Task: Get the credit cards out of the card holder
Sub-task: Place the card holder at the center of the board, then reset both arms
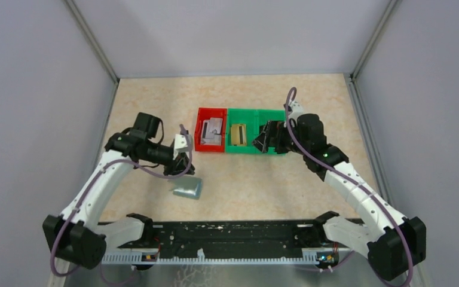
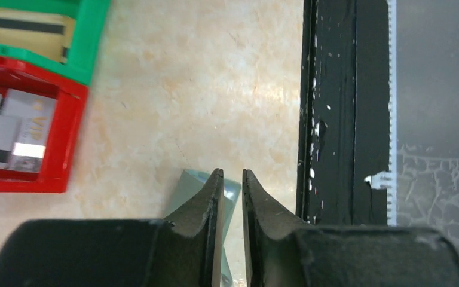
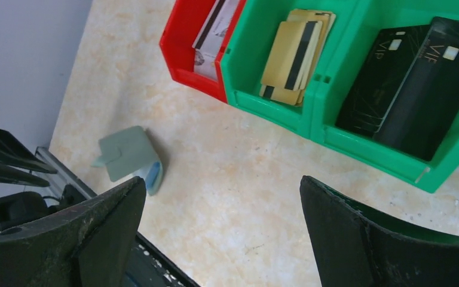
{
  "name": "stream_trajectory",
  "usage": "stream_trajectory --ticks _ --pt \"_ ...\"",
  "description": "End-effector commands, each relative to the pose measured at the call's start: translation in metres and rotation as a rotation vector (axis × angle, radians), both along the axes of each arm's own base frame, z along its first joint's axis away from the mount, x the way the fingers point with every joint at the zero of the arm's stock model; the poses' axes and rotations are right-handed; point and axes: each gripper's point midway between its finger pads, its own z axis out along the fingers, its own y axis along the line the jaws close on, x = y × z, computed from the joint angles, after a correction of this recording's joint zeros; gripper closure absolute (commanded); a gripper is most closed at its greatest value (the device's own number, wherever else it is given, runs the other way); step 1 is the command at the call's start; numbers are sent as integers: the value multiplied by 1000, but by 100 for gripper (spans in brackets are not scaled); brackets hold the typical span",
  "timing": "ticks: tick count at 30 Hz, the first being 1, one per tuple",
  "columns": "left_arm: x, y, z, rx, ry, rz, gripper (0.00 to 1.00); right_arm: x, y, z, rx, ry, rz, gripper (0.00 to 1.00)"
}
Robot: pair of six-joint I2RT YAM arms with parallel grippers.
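Note:
The card holder, a pale grey-green wallet with a small tab, lies flat on the table in front of the bins. It also shows in the right wrist view and under my left fingers. My left gripper hovers just above and behind it, jaws a narrow gap apart with nothing between them. Silvery credit cards lie in the red bin, gold ones in the middle green bin, and black ones in the right green bin. My right gripper hangs wide open and empty over the green bins.
The three bins stand side by side mid-table. A black rail runs along the near edge, close in front of the card holder. Grey walls enclose the table on the left, back and right.

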Motion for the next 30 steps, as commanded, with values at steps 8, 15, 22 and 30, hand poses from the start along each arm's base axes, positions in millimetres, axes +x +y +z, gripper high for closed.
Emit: stream_trajectory --ticks 8,15,22,30 --pt "47 -5 -79 197 -216 -89 91 12 -38 11 1 -40 -174 1" --pt "86 5 -60 204 -59 207 48 27 -78 15 -74 -78 -332 1" --pt "170 81 -27 32 5 613 1 44 -151 12 -234 -179 -677 1" --pt "225 171 -46 -35 -1 977 1 42 -213 -7 -362 -269 -970 1"
